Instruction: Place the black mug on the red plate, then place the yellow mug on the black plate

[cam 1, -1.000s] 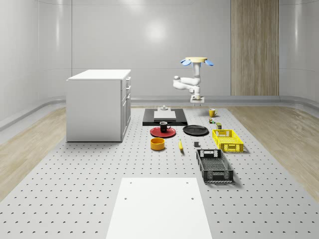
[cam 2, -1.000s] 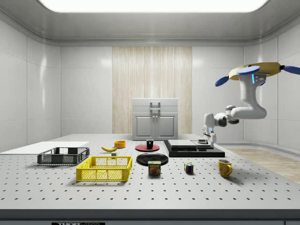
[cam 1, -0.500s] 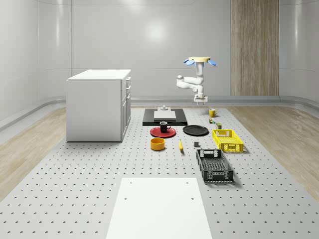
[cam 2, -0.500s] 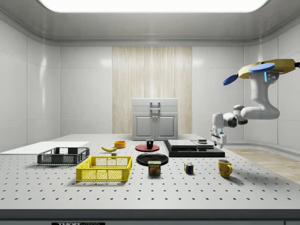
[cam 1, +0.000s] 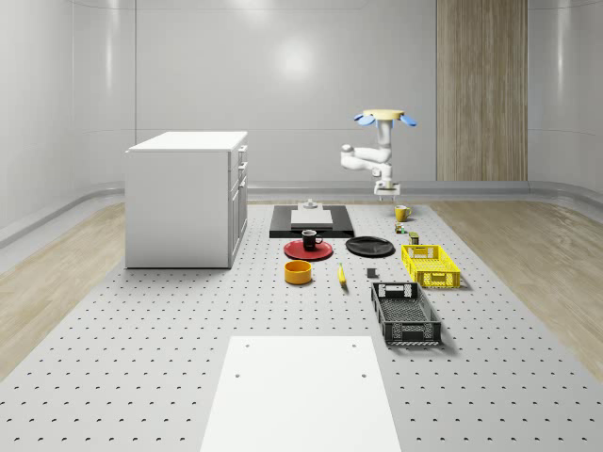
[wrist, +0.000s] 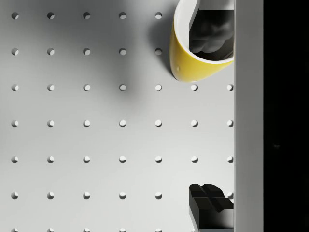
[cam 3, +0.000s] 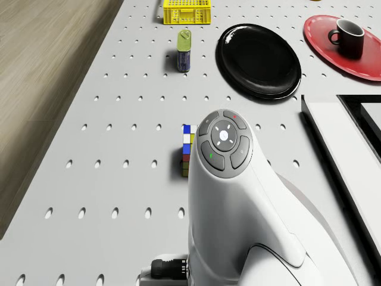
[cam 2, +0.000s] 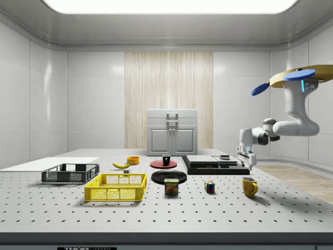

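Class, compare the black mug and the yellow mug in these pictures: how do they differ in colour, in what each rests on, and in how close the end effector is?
The black mug is black; the yellow mug is yellow. The black mug stands on the red plate; the yellow mug stands on the bare table. The end effector, under the hovering drone, hangs just above the yellow mug, far from the black mug. Both stand upright.

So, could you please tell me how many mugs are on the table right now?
2. The black mug stands on the red plate; the yellow mug stands on the table beneath the gripper. None looks hidden.
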